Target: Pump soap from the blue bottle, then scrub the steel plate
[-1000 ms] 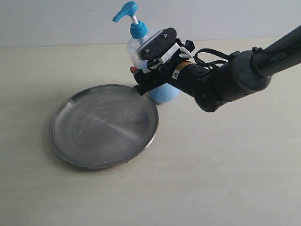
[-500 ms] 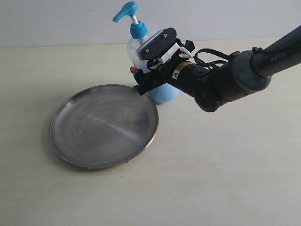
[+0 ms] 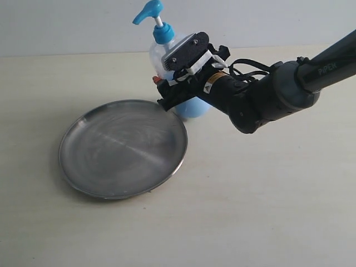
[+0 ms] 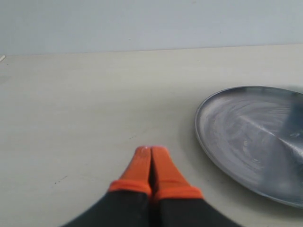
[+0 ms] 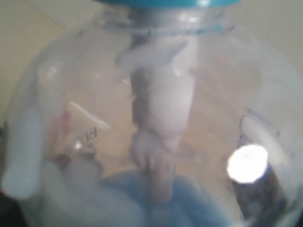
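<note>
Right claw point(image 3: 161, 93) was spread wide and clamped around the body of the bottle point(image 3: 157, 58), one finger on each side, just under the shoulder. My wrist camera was filled with clear plastic and the dip tube. Left claw point(image 4: 151, 156) had its tips pressed together on nothing, parked well above the counter point(image 3: 267, 194), off to the side of the plate.

The bottle stood at about 1 o'clock off the plate point(image 3: 122, 147), right by the rim. I couldn't tell if the two were touching. The pump head point(image 3: 149, 11) was up, with the spout pointing toward 9 o'clock.

Handling notes:
- The bottle had smooth round plastic walls, so it would likely slip or twist in the grip. The walls would flex if I squeezed hard.
- The soap point(image 3: 192, 111) sat only in the bottom part. I judged the bottle light and a bit top-heavy with the pump on.
- Mid-body looked like the right place to hold it. The collar is too narrow, and the pump head had to stay free for a straight press down.
- The plate was stiff, thin and slick. I expected it to skate on the counter under scrubbing, so I'd pin it at the rim.
- I saw no clear soap on the plate. The pale streaks could just be the brushed finish.
</note>
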Controlling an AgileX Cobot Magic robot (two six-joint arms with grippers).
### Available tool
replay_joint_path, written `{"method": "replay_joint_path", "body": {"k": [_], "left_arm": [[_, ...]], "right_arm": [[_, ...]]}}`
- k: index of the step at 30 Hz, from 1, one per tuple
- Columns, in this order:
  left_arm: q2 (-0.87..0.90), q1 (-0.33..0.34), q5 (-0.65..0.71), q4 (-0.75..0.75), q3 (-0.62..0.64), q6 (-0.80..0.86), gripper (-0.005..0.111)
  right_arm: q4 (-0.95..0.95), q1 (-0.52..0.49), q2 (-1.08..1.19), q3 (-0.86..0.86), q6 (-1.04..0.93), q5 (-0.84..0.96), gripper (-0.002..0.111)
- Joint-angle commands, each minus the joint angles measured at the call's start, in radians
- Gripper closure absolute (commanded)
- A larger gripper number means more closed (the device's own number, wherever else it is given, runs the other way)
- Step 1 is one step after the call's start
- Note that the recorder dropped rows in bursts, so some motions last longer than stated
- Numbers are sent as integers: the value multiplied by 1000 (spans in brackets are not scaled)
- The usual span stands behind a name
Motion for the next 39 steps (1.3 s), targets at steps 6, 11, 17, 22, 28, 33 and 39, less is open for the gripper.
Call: {"method": "replay_joint_path", "body": {"k": [6, 11, 17, 22, 28, 33, 39], "left_arm": [[-6, -4, -8, 0, -1, -6, 107], [-6, -4, -8, 0, -1, -6, 107], [-6, -4, -8, 0, -1, -6, 107], [-6, -4, -8, 0, -1, -6, 107], [-6, -4, -8, 0, -1, -6, 107], [-6, -4, -8, 0, -1, -6, 107], [-6, -4, -8, 0, -1, -6, 107]], "right_arm": [[-10, 4, -27, -11, -17, -131, 108], [-10, 4, -27, -11, -17, -119, 108], [-10, 4, -27, -11, -17, -85, 108], [-10, 4, -27, -11, -17, -78, 108], [-10, 4, -27, -11, -17, -57, 108], [-10, 4, -25, -11, 14, -40, 108], [-10, 4, -25, -11, 21, -42, 108]]}}
